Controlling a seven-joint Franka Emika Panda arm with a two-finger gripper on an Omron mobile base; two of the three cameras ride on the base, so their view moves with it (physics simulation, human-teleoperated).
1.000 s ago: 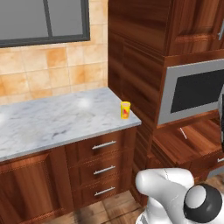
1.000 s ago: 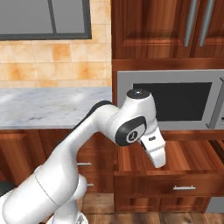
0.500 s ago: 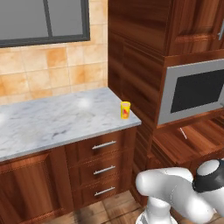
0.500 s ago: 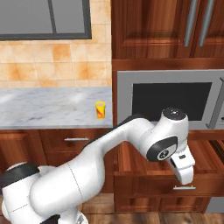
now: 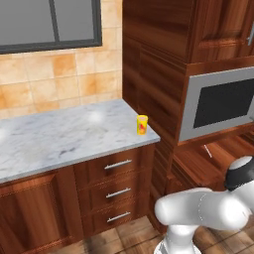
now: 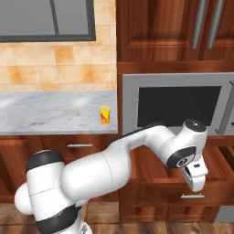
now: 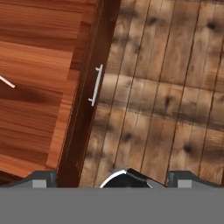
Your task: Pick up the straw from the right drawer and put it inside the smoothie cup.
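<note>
We hold the end effector (image 7: pixel 111 177) with jaws spread wide and empty, over the front edge of the open right drawer (image 7: pixel 39 57). The straw (image 7: pixel 6 82), a thin pale stick, lies on the drawer's reddish wood floor, off to the hand view's left, long axis diagonal. The yellow smoothie cup (image 5: pixel 142 124) stands on the marble table (image 5: pixel 59 136).

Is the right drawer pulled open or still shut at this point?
Open. The right drawer is pulled out, its bare wooden floor exposed with the straw lying inside; its front and handle overhang the floorboards.
</note>
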